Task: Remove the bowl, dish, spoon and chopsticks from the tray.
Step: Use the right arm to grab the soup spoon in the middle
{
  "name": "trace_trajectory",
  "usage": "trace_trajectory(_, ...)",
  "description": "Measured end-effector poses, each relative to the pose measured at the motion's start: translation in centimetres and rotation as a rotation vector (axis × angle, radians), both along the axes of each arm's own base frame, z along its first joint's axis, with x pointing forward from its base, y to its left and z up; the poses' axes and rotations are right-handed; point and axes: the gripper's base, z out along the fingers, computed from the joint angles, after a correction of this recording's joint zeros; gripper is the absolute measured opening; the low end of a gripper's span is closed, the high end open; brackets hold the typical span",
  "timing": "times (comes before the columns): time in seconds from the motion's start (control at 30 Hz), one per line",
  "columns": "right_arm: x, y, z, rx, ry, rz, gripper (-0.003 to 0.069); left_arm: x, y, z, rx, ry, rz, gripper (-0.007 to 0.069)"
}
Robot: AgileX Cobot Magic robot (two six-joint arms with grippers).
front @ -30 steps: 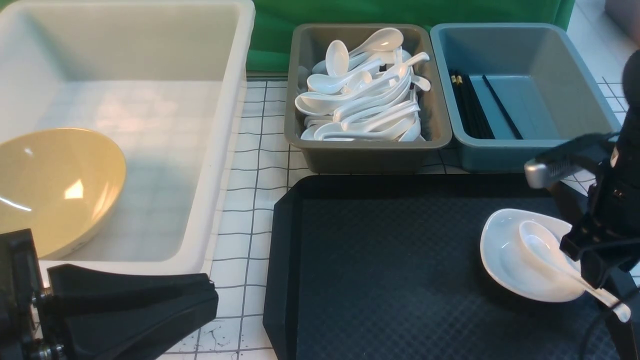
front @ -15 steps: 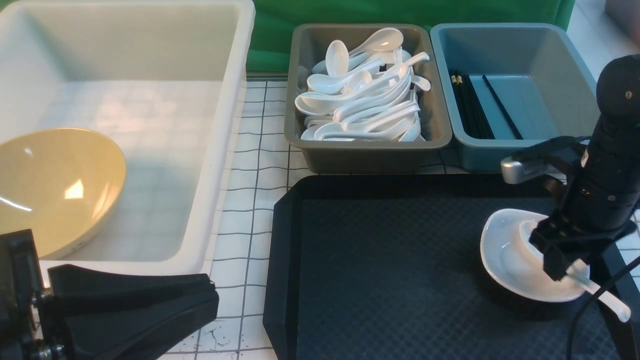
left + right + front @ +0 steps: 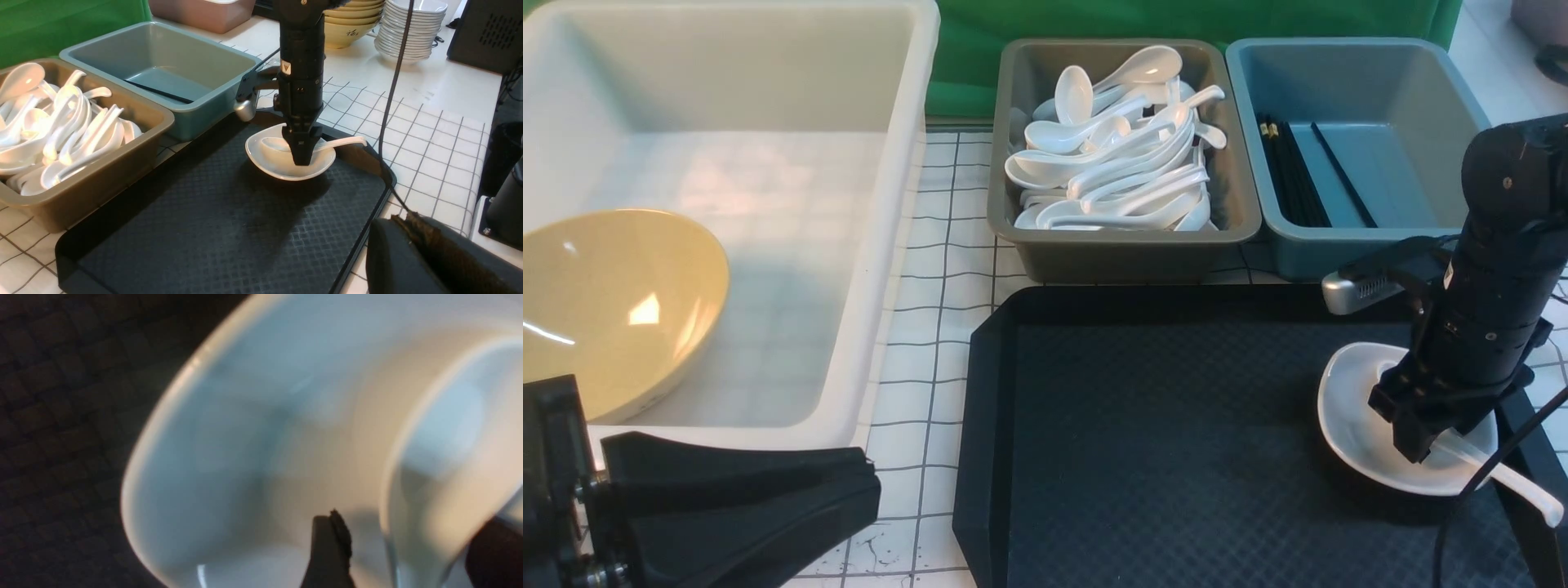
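The black tray holds the small white dish near its right edge. The white spoon lies in the dish, its handle sticking out over the rim. My right gripper points down into the dish, open, with one finger on each side of the spoon. The yellow bowl rests tilted in the white tub. Black chopsticks lie in the blue-grey bin. My left gripper is shut and empty, raised at the near left.
The white tub fills the left. A grey bin piled with white spoons and the blue-grey bin stand behind the tray. Stacked bowls and dishes sit further right. The right arm's cable hangs beside the tray.
My right gripper has moved left and down over the dish, and now straddles the spoon. Its jaws have opened slightly wider. The left arm is still.
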Motion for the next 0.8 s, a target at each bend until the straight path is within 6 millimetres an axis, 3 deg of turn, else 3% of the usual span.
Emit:
trace_trajectory(0.23, 0.11, 0.00, -0.27, -0.002, 0.000, 0.001, 0.0434, -0.02, -0.04, 0.10, -0.019, 0.009, 0.000, -0.0001)
trace_trajectory(0.43, 0.33, 0.03, -0.28, 0.002, -0.024, 0.007, 0.0337, -0.02, -0.05, 0.13, -0.024, 0.011, 0.000, -0.0001)
trace_trajectory(0.8, 0.13, -0.01, 0.33, 0.003, -0.030, 0.026, 0.0337, -0.03, -0.05, 0.13, -0.025, 0.012, 0.000, -0.0001)
